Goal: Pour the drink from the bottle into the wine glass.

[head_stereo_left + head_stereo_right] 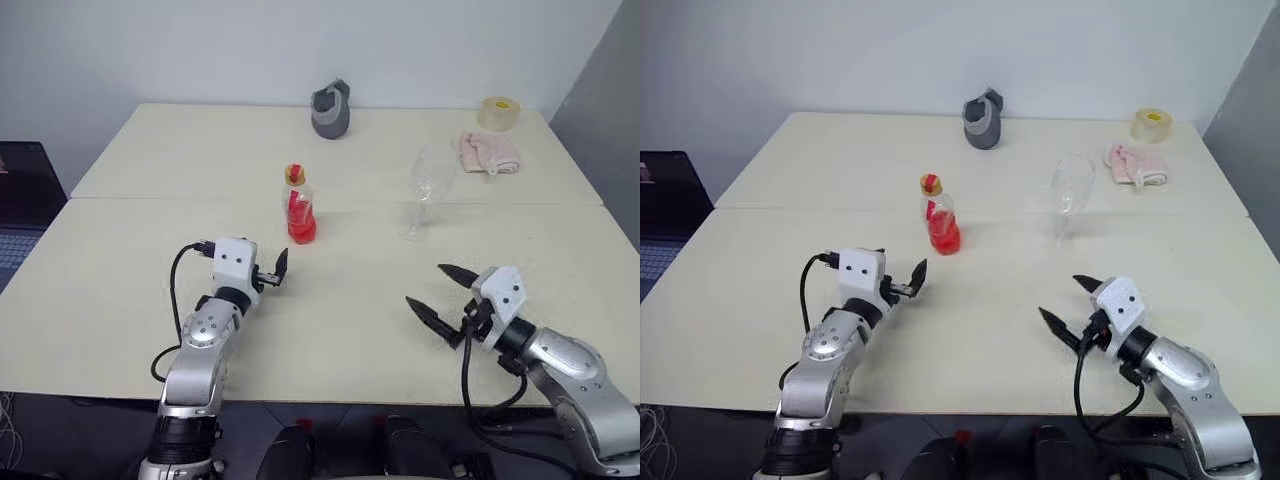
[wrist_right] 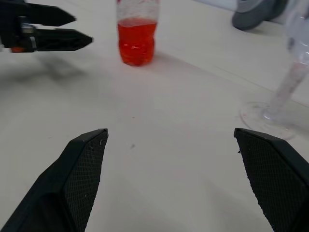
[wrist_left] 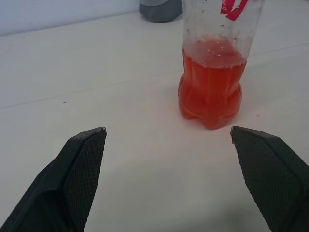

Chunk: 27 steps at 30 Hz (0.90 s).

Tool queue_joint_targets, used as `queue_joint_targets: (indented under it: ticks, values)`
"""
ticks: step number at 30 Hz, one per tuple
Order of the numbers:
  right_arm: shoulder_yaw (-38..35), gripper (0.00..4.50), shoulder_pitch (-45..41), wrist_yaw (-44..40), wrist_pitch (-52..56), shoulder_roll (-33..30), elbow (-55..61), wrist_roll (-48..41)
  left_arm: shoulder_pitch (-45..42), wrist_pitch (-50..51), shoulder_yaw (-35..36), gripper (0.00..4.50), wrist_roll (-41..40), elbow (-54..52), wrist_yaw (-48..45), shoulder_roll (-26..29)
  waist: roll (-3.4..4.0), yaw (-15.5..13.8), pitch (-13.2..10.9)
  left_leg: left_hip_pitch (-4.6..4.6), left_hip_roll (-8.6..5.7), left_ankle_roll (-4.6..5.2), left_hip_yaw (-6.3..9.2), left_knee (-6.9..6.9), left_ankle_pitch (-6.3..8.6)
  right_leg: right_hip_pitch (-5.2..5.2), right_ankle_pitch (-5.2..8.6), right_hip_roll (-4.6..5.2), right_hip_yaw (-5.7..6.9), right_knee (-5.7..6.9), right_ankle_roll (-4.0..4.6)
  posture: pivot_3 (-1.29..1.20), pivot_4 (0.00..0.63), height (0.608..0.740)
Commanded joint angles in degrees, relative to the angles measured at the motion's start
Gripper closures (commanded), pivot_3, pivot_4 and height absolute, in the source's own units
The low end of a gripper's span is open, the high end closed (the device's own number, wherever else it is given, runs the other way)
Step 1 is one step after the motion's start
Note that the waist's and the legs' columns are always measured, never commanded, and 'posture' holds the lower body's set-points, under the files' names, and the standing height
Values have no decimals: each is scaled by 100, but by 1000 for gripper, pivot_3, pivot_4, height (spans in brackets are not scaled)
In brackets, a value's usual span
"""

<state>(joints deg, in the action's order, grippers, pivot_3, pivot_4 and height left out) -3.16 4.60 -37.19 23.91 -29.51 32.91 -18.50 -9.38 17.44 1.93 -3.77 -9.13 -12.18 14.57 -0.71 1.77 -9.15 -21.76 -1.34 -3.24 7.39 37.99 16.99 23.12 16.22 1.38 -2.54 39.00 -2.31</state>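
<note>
Nothing is poured: the small clear plastic bottle (image 1: 299, 207) of red drink (image 3: 210, 89) stands capped near the empty clear stemmed wine glass (image 1: 424, 192); both grippers' jaws gape empty.

Head eyes look down over the table (image 1: 120, 300) — wrist views low, both facing the bottle (image 3: 212, 82).

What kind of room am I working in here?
Likely an office or lab test area: two plain cream tables pushed together against a bare white wall, with a laptop off to one side.
</note>
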Motion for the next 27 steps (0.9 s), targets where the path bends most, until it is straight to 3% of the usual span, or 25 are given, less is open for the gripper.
queue_joint_targets:
  ticks: [1,27]
  values:
    - [-19,21,-329,-408,-272,-134,-149,-269,-214,-343,-79,89,123,83,-73,64,0,-2,0,0,0,0,-2,2,0,0,0,0,-2,1,0,0,150,740]
    - [329,21,-703,-168,-177,-81,-248,-164,-1352,-1300,-227,89,282,1675,-175,-285,-1,-24,1,-4,0,-11,5,5,-6,1,0,6,2,2,0,0,150,740]
